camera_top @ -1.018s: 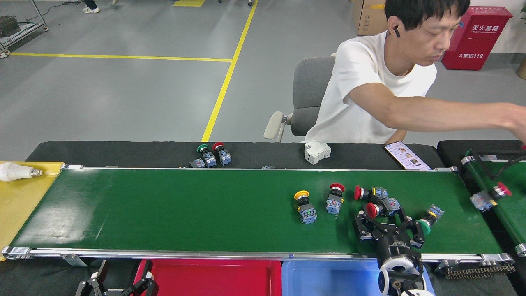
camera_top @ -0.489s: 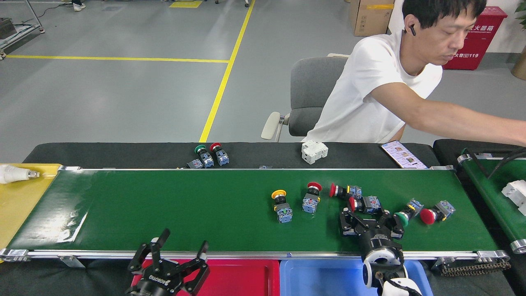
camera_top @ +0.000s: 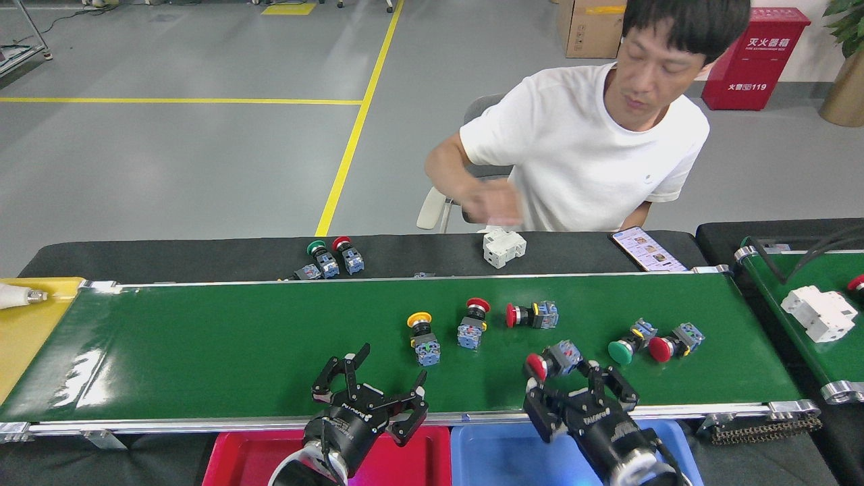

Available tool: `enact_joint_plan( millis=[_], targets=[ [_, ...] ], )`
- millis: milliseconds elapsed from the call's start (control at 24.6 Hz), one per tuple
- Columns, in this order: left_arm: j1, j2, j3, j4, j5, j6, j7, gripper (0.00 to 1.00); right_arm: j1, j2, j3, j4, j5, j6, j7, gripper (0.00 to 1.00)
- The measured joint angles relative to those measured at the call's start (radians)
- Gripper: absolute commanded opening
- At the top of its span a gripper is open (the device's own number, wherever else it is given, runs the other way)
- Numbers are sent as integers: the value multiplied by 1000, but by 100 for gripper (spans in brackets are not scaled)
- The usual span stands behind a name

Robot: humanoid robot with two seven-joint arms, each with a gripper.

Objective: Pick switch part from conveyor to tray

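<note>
Both grippers have shifted since the earlier frame: left gripper (camera_top: 370, 390) has come up over the near edge of the conveyor (camera_top: 223, 344), fingers spread wide w/ nothing between them; right gripper (camera_top: 579, 391) has pulled back toward the near rail, clamped on a red-capped switch part (camera_top: 555, 360) lifted just off the belt. Loose parts have ridden leftward w/ the belt: yellow-capped switch (camera_top: 424, 336), red-capped switch (camera_top: 472, 323) beside it, another red one lying on its side (camera_top: 532, 314), then a green-capped one (camera_top: 629, 343) and a red one (camera_top: 675, 341) touching near the right end. Red tray (camera_top: 256, 453) & blue tray (camera_top: 503, 455) sit below the near rail; visible parts hold nothing, rest hidden by arms. Person (camera_top: 594, 145) across the belt has turned to face it, hand (camera_top: 493, 202) blurred above a white breaker (camera_top: 503, 246) on the black table (camera_top: 169, 253). Second white breaker (camera_top: 818, 312) now on the side belt (camera_top: 790, 287) at right.
</note>
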Motion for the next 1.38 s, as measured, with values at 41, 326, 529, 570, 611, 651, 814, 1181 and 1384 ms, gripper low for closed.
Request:
enact_joint_plan(
  millis=[41, 326, 529, 570, 611, 651, 814, 1181, 1384],
  targets=[
    [-10, -2, 0, 14, 0, 1, 0, 100, 6, -1, 0, -3, -11, -58, 4, 53],
    [-114, -28, 0, 168, 0, 18, -3, 98, 4, 40, 134, 3, -11, -247, 41, 96],
    [-162, -23, 0, 253, 0, 45, 13, 49, -47, 97, 179, 52, -4, -247, 63, 96],
    [-162, -22, 2, 255, 0, 47, 15, 36, -49, 97, 178, 55, -3, -247, 65, 96],
    [-162, -19, 3, 256, 0, 49, 16, 24, -48, 97, 178, 57, -3, -247, 66, 96],
    [-161, -13, 4, 256, 3, 50, 18, 11, -49, 97, 176, 58, -3, -247, 66, 96],
    [-138, 0, 12, 240, 24, 44, 26, 4, -49, 97, 108, 42, -4, -207, 68, 96],
    [169, 117, 146, -169, 131, -73, 30, 5, -62, 44, -170, -22, 57, 264, 27, 95],
    [400, 236, 150, -329, 108, -140, 88, 17, 64, 24, -210, -31, 93, 382, -112, 96]
  ],
)
